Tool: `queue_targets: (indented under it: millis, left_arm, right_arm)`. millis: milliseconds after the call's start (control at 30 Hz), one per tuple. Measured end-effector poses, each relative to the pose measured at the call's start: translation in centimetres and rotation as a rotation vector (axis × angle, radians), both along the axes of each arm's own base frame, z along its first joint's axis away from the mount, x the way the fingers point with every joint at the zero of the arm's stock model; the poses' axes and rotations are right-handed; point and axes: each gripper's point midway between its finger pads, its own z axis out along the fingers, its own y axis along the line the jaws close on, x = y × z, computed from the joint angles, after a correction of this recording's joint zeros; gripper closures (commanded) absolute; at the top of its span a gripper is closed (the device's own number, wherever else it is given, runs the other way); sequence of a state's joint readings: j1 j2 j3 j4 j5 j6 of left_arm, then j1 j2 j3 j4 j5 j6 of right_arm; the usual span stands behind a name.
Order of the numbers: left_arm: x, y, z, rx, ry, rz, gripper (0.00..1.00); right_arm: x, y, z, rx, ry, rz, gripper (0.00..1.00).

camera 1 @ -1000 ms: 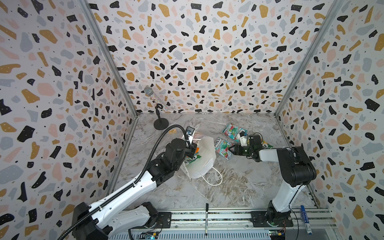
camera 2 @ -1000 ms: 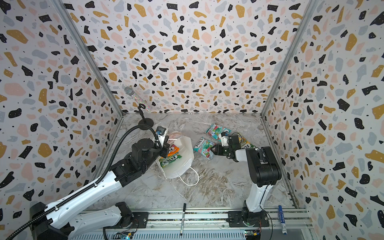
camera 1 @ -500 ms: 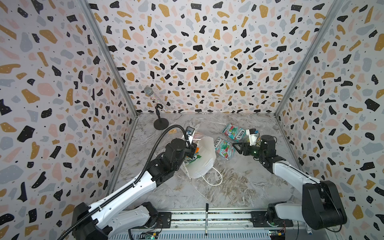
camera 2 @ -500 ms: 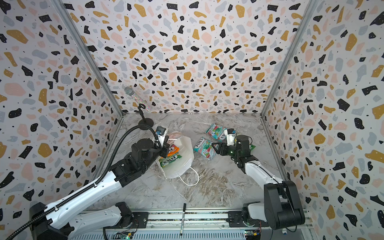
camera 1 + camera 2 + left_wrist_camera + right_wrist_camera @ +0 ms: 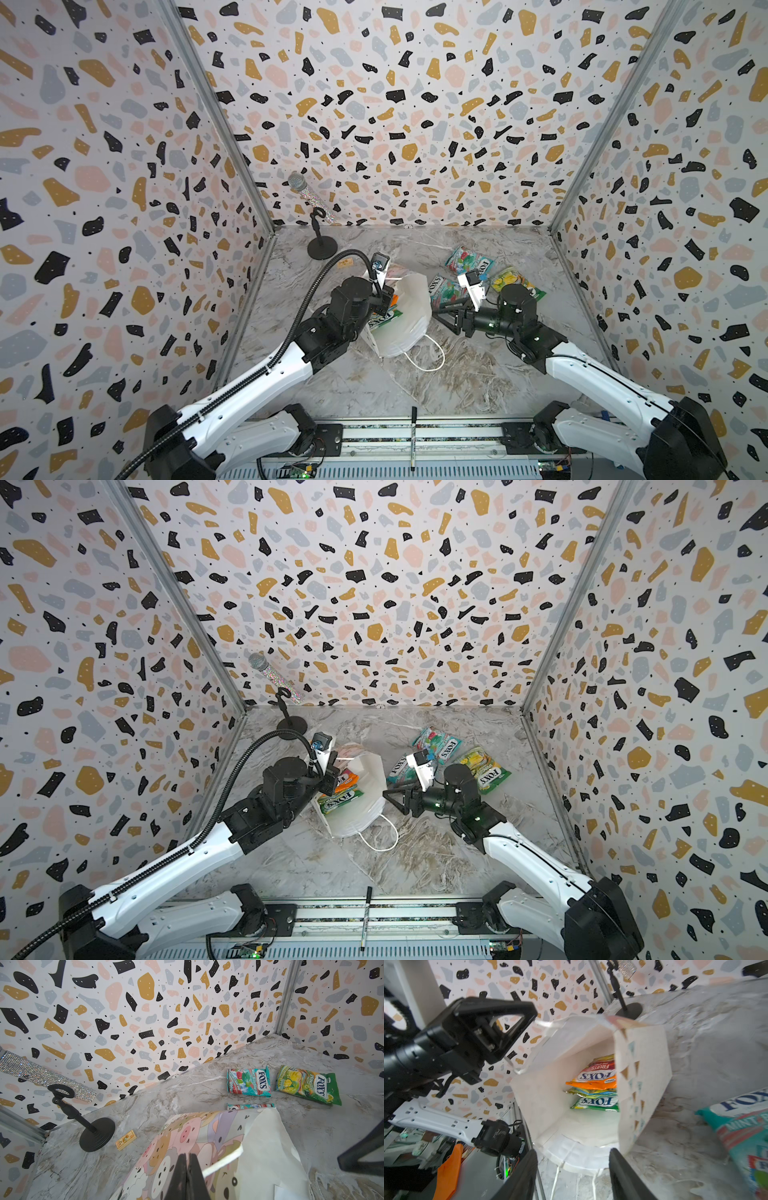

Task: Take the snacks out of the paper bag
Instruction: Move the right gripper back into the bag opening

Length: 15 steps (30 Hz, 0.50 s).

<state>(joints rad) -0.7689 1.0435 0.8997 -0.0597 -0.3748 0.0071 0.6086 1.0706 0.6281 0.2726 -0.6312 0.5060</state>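
Note:
The white paper bag (image 5: 409, 316) (image 5: 365, 796) lies on its side with its mouth toward the right arm. My left gripper (image 5: 386, 293) (image 5: 188, 1159) is shut on its upper cord handle beside the cartoon face (image 5: 187, 1136), holding the mouth open. Inside, an orange-red snack (image 5: 593, 1076) is stacked over a green one (image 5: 596, 1103). Two teal snacks (image 5: 469, 259) (image 5: 446, 289) and a green-yellow snack (image 5: 515, 284) lie on the table to the right of the bag. My right gripper (image 5: 438, 313) (image 5: 572, 1152) stands open just outside the bag's mouth, with nothing between its fingers.
A glittery microphone on a black stand (image 5: 318, 245) stands at the back left, with a small tan tag (image 5: 126, 1140) beside its base. The bag's other white cord handle (image 5: 428, 357) trails onto the marble table. A black pen (image 5: 413, 436) lies on the front rail.
My right gripper has drawn away from the packets on the table, moving left and toward the bag's mouth. The left arm and the bag have stayed still.

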Motion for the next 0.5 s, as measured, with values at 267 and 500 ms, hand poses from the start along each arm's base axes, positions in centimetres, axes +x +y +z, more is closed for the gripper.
queue_targets:
  millis: [267, 500]
  left_arm:
    - [0.0, 0.0, 0.0, 0.0, 0.0, 0.0, 1.0]
    - [0.0, 0.0, 0.0, -0.001, 0.0, -0.001, 1.0]
  right_arm:
    - [-2.2, 5.4, -2.1, -0.056, 0.043, 0.135, 0.46]
    - [-1.9, 9.3, -4.6, -0.111, 0.097, 0.163, 0.52]
